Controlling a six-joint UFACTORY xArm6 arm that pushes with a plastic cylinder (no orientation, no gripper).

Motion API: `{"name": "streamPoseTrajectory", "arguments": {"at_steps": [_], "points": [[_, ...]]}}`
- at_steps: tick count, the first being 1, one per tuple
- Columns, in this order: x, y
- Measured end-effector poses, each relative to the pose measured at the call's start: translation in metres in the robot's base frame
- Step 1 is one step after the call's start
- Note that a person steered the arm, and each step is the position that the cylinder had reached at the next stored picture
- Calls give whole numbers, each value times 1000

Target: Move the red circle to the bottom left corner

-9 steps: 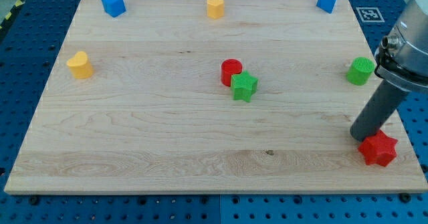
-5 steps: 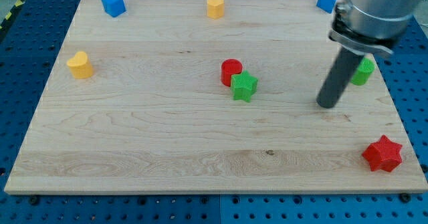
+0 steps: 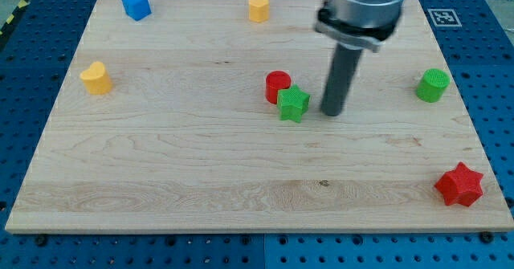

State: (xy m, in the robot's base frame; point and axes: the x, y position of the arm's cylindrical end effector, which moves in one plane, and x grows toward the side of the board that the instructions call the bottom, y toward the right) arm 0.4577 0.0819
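Note:
The red circle (image 3: 277, 86) sits near the middle of the wooden board (image 3: 161, 173), touching the green star (image 3: 294, 103) at its lower right. My tip (image 3: 331, 112) is on the board just to the right of the green star, a small gap apart from it. The rod rises toward the view's top, where the arm hides the board's far edge on the right.
A yellow heart-like block (image 3: 95, 78) lies at the left. A blue block (image 3: 136, 5) and a yellow block (image 3: 258, 7) sit along the top edge. A green circle (image 3: 433, 85) is at the right, a red star (image 3: 459, 185) at the bottom right corner.
My tip has moved from beside the red star at the bottom right, up and leftward across the board, to just right of the green star. The blocks have barely moved.

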Motion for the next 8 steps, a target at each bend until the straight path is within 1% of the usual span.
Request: {"name": "streamPoseTrajectory", "arguments": {"at_steps": [1,2,3,4,5,7,8], "points": [[-2,-16],[-5,-4],[-34,-6],[-48,-27],[-48,-27],[-64,-43],[-59,-48]]}}
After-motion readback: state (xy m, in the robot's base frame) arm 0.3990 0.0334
